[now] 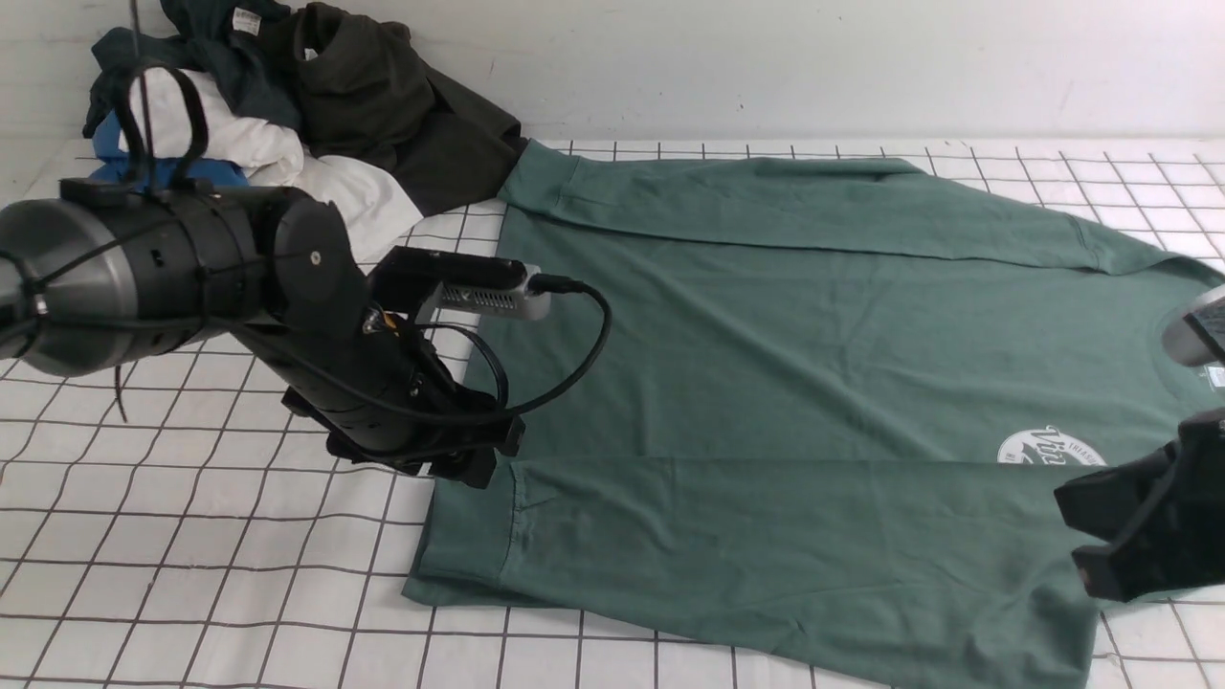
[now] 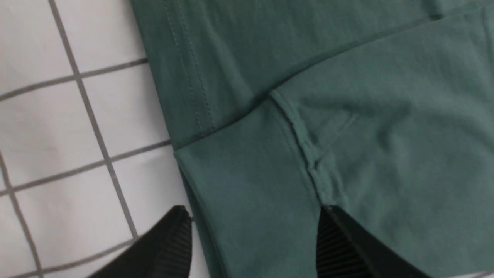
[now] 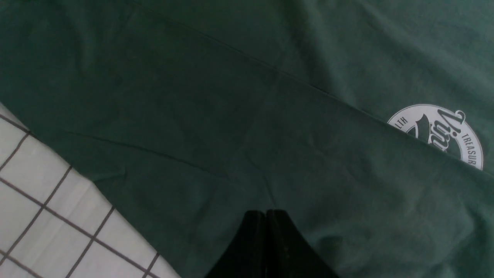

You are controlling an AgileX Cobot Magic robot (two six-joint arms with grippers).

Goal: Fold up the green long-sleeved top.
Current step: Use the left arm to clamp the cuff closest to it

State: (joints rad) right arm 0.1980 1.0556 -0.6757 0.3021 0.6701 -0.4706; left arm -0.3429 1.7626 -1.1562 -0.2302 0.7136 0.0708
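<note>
White counter [image 1: 191,574] with a dark grid, running back to a pale wall. On it, filling the middle and right of the front view, the green long-sleeved top [image 1: 766,383]: lies flat and sideways, hem toward the left, chest toward the right, one sleeve folded along the far edge, the other laid along the near part of the body. In the far left corner, a pile of clothes [image 1: 287,124]: heaps dark, white and blue garments together and meets the top's far hem corner. Next, the left arm [image 1: 191,258]: reaches in from the left and hangs over the hem edge. Only partly in frame at the right edge, the right arm [image 1: 1148,517], above the near sleeve. Then the left fingers [image 2: 347,251]: spread wide apart and empty, straddling the sleeve cuff by the hem, one over bare counter, the other over cloth. Pressed together with nothing between them, the right fingers [image 3: 254,247], high over green cloth; not touching it. Smallest, the white round logo [image 3: 436,131] on the chest: peeks out half covered by the folded sleeve's edge.
</note>
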